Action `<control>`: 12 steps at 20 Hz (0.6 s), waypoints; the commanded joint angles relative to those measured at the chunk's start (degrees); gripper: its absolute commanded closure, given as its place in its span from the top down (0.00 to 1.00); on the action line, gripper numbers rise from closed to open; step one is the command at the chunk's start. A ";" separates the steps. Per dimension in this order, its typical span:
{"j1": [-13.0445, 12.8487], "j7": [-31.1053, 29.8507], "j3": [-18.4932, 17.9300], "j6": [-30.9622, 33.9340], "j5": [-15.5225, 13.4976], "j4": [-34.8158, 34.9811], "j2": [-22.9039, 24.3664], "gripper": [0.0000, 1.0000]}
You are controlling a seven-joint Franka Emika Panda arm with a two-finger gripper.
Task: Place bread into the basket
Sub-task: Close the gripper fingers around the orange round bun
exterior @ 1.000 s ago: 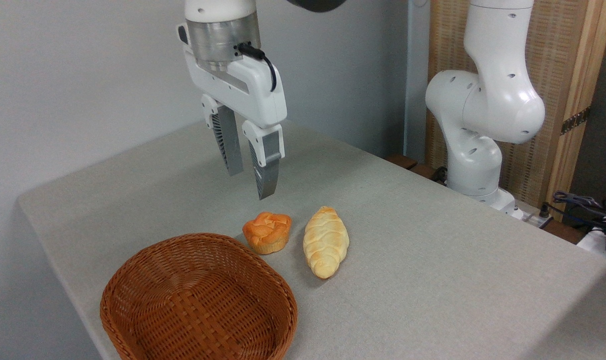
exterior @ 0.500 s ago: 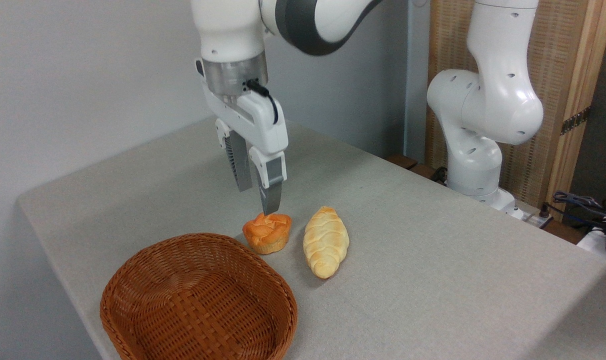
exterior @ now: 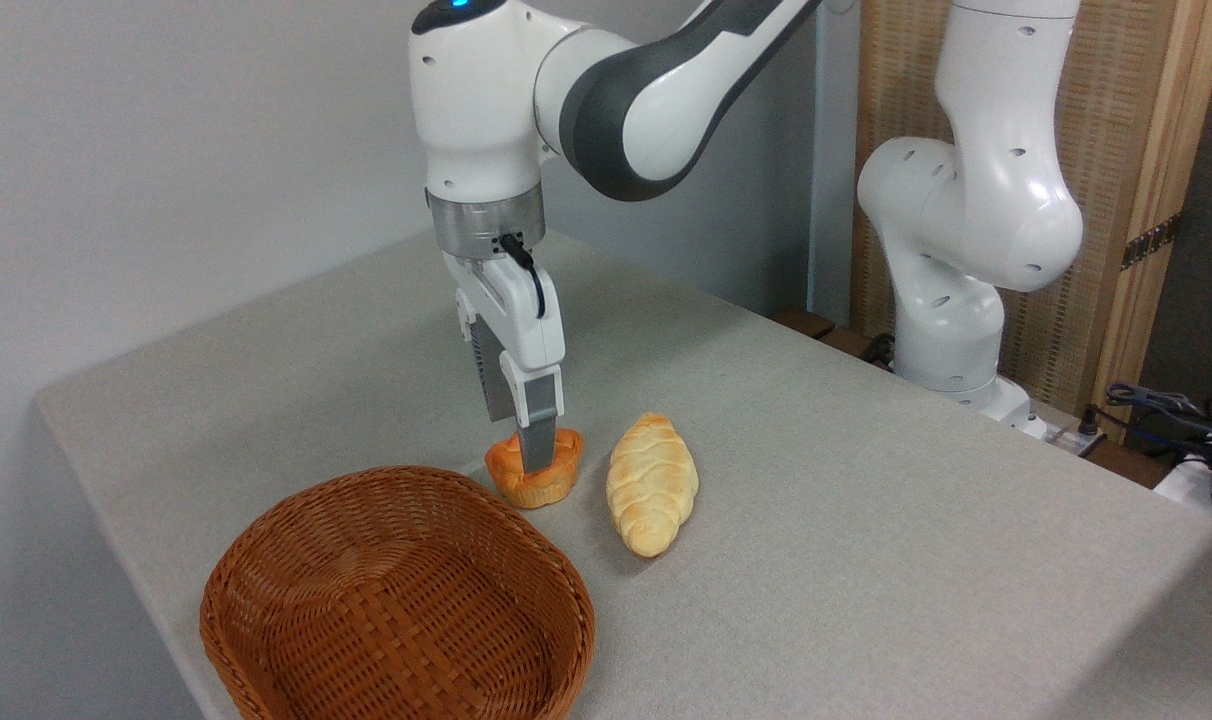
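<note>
Reddish-brown woven wicker basket [exterior: 396, 598] nearest camera, below-left of gripper [exterior: 526, 455]. Small orange-golden bun [exterior: 536, 478] on grey desk [exterior: 866, 520], directly under gripper, 1 finger in front of its top; grip uncertain. Pale braided loaf [exterior: 651, 483] just right.

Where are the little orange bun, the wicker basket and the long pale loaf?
orange bun [exterior: 556, 478]: fixed camera, its right side.
wicker basket [exterior: 266, 530]: fixed camera, upper-left rim.
pale loaf [exterior: 651, 485]: fixed camera, middle of braided top.
</note>
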State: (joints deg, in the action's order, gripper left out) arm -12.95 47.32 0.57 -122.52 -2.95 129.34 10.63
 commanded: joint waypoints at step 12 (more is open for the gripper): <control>-0.23 5.33 -0.22 -7.82 0.66 7.33 0.97 0.40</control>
State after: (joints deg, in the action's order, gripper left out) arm -13.01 51.70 0.58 -129.03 -2.88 135.28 10.63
